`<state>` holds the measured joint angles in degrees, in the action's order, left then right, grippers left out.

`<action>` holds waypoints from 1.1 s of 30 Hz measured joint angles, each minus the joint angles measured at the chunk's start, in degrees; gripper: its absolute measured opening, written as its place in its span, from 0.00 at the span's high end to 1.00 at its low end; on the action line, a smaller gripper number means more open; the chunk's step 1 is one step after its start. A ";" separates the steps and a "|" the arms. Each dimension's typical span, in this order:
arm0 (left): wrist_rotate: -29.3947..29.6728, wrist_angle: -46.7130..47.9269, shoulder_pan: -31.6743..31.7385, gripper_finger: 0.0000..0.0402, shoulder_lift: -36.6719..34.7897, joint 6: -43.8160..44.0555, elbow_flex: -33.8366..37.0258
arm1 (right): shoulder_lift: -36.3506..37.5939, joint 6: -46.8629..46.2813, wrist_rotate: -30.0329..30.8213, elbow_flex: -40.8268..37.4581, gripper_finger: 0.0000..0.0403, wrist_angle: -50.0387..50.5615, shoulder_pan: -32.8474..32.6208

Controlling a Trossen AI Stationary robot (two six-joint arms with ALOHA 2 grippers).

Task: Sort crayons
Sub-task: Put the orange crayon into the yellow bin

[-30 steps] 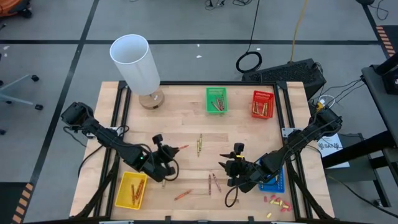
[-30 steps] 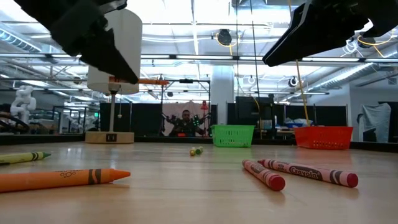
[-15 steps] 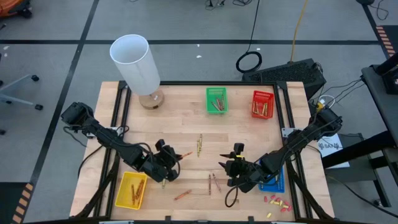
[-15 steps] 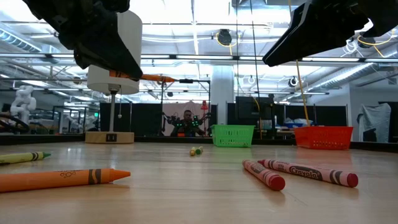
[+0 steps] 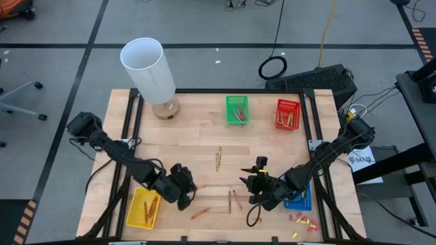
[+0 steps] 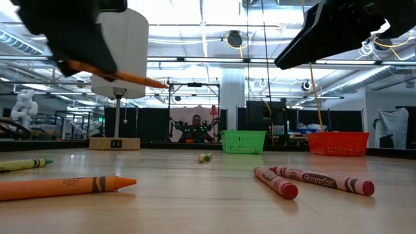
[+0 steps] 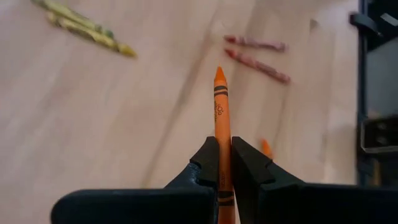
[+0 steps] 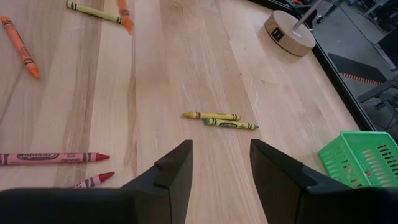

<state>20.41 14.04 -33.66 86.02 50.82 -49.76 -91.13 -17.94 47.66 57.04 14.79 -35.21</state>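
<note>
My left gripper [image 5: 187, 192] hangs above the near-left part of the table, shut on an orange crayon [image 7: 221, 115], beside the yellow basket [image 5: 136, 216]. My right gripper [image 8: 219, 165] stands open and empty over the near-right part, pointing toward two yellow crayons [image 8: 219, 120] that lie flat mid-table. Two red crayons [image 5: 233, 201] and another orange crayon [image 5: 199, 213] lie flat on the wood near the front edge. My left gripper pinches the orange crayon's rear part [image 7: 222, 177] between its two fingers [image 7: 205, 167]. The crayon lies along the fingers, its pointed tip [image 7: 219, 71] sticking out ahead of them. It is lifted clear of the table and slants tip-down in the low view [image 6: 127, 76].
A green basket [image 5: 237, 109] and a red basket [image 5: 288, 113] stand at the far edge, with crayons in them. A blue basket [image 5: 301, 197] lies under my right arm. A white lamp [image 5: 150, 68] stands far left. Small red and yellow bits [image 5: 303, 220] lie near right.
My left gripper has moved toward the table's near edge with the orange crayon and rolled about its own line. The crayon, level a second ago, now slants with its tip lower. My right gripper has kept still.
</note>
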 joint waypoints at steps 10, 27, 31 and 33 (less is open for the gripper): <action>-4.49 8.88 -6.71 0.95 -4.97 13.29 0.02 | 0.00 -0.01 0.00 0.00 0.64 -0.02 -0.01; -0.97 24.02 -22.78 0.95 -16.08 32.17 0.04 | 0.00 -0.01 0.00 0.00 0.64 -0.13 0.00; -1.03 27.28 -27.51 0.95 -16.76 38.89 0.04 | 0.00 -0.01 0.00 0.00 0.64 -0.14 0.00; -0.81 28.18 -29.77 0.95 -16.76 42.05 0.04 | 0.00 -0.01 0.00 0.00 0.64 -0.17 0.00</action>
<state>19.60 42.22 -63.43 69.25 92.87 -49.71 -91.13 -17.96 47.66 57.04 14.61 -35.21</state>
